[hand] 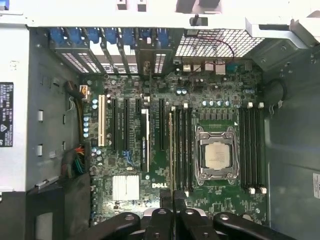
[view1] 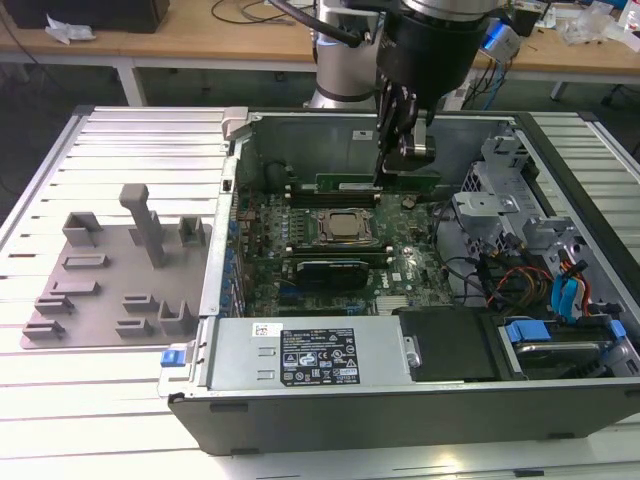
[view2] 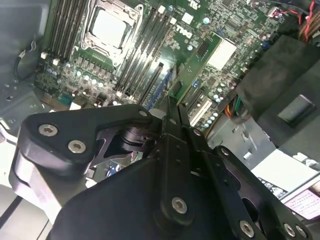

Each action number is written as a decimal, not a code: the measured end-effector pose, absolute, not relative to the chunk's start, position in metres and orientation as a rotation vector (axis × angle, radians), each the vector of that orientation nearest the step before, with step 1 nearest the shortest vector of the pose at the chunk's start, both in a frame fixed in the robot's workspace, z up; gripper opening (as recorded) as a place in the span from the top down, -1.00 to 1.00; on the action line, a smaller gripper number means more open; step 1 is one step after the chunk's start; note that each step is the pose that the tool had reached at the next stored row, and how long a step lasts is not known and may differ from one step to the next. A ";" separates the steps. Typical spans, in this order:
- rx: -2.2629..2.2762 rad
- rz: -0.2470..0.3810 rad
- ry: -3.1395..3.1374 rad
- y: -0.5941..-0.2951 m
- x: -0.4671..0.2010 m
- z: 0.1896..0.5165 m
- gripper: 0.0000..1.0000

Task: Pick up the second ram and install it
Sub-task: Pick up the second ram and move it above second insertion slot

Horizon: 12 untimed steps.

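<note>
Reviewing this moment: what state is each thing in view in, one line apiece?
end effector: shut on the second ram.
second ram: on edge, clamped, high over the motherboard; it is not seated.
computer case: lying on its side, open.
processor: sitting in its socket.
black card: standing in its slot.

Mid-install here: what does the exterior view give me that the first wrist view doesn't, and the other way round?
Exterior view: the grey tray beside the open case, the power supply nearest that camera, and the second ram seen side-on as a long green stick in the gripper, high over the board.
First wrist view: a straight-down look at the board, with the row of blue card latches and the square silver heatsink.
Both: the processor, and the gripper shut on the second ram; it is not seated.
</note>
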State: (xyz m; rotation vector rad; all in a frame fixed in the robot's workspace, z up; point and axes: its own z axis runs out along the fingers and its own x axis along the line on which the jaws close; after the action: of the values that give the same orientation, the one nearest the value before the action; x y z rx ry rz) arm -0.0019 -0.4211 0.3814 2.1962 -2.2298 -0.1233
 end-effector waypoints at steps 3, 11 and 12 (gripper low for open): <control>2.197 -0.124 -2.230 -0.412 -0.002 0.378 0.80; 2.198 -0.128 -2.231 -0.394 -0.001 0.373 0.80; 2.198 -0.128 -2.231 -0.394 -0.001 0.373 0.80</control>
State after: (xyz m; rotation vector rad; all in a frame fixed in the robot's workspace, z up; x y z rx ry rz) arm -0.0014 -0.3942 0.3728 2.1976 -2.2306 -0.1276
